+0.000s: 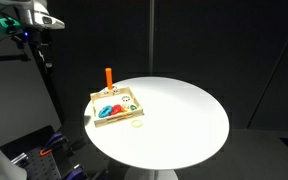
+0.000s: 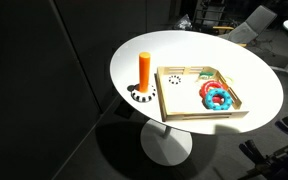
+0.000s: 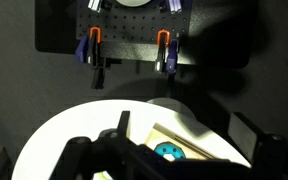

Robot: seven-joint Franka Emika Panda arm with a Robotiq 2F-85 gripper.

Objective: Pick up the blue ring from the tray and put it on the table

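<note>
The blue ring (image 2: 222, 100) lies in the light-wood tray (image 2: 196, 112) next to a red piece (image 2: 211, 88). In an exterior view the ring (image 1: 104, 110) sits at the near-left of the tray (image 1: 130, 113) on the white round table (image 1: 184, 115). In the wrist view the ring (image 3: 167, 152) shows far below, inside the tray (image 3: 189, 141), between my dark fingers. My gripper (image 3: 174, 165) is open and empty, high above the table. The arm (image 1: 32, 18) is up at the top left, away from the tray.
An orange upright cylinder (image 1: 108, 77) stands on the table by the tray's far corner; it also shows in an exterior view (image 2: 144, 68). A pale ring (image 1: 136, 126) lies on the table beside the tray. Clamps (image 3: 95, 48) on a dark board lie beyond the table.
</note>
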